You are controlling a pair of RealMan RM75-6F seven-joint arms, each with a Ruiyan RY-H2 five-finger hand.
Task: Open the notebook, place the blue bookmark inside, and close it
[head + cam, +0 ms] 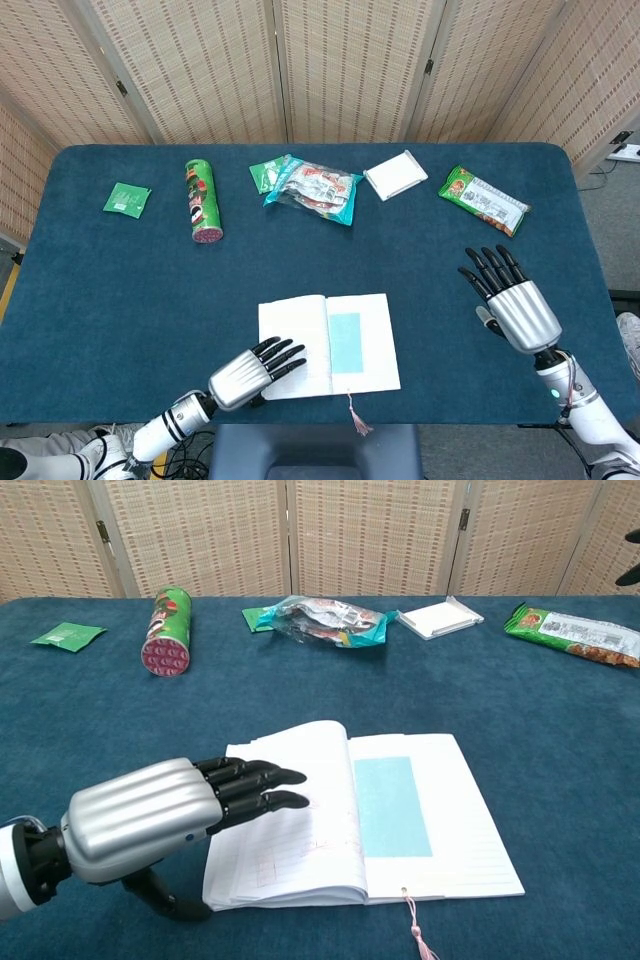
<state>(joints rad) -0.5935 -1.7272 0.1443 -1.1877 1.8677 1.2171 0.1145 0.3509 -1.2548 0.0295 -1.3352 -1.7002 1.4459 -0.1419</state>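
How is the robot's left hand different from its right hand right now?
The left hand reaches low over the open notebook, at its left page, while the right hand is away from it, above the bare blue table. The left hand's fingers point sideways toward the blue bookmark; the right hand's point away toward the snack packet. Both hold nothing, fingers apart.
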